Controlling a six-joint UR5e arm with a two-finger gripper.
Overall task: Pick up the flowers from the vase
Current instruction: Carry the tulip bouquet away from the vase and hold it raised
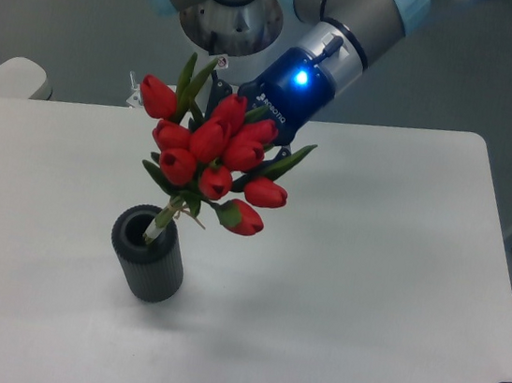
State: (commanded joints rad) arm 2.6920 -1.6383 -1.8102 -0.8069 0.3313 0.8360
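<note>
Well, the gripper (243, 143) sits behind the flowers (212, 153), fingers hidden by the buds; I'd guess they're clamped on the bunch, but I can't tell. The bunch hangs tilted above the vase (148, 255), stem tips right at its hole. If the stems drag on the rim, the vase could tip on the table (369, 263), or the bunch could slip.

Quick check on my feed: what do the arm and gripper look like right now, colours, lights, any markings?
The arm has silver-grey cylindrical links with light blue joint caps. Its wrist section is glossy dark blue with a lit blue light and white lettering along the side. The gripper below it is black, with its fingers mostly hidden. A small white sticker with a red mark sits on the grey base.
</note>
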